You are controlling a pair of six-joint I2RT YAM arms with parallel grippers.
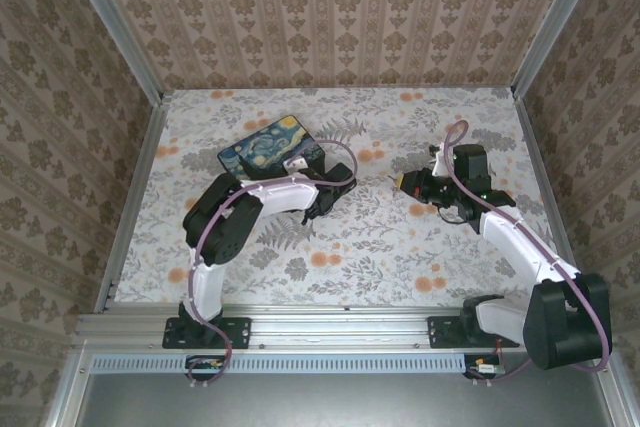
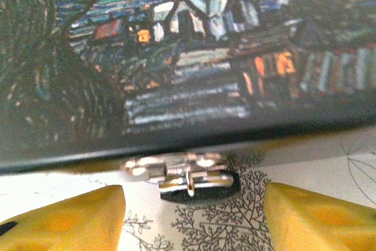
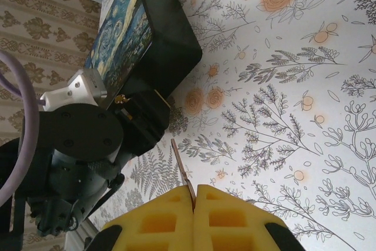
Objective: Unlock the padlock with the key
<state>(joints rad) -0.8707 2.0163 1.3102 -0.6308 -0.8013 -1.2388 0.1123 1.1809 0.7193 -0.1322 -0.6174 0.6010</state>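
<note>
Yellow foam pads of the right gripper (image 3: 195,201) are clenched on the key (image 3: 182,168), its thin blade sticking up from the bottom centre of the right wrist view toward the black box (image 3: 170,39). The padlock (image 3: 121,99) shows as a small brassy glint at the box's front edge, left of centre, well apart from the key tip. In the left wrist view the left gripper (image 2: 194,218) stands released, fingers (image 2: 64,218) spread either side of the metal latch (image 2: 176,168) at lower centre, gripping nothing. The smart play looks like this: the left pincer steadies the lock body first. Then the right brings the blade in slowly along its own line, since so thin a key could twist in the foam.
</note>
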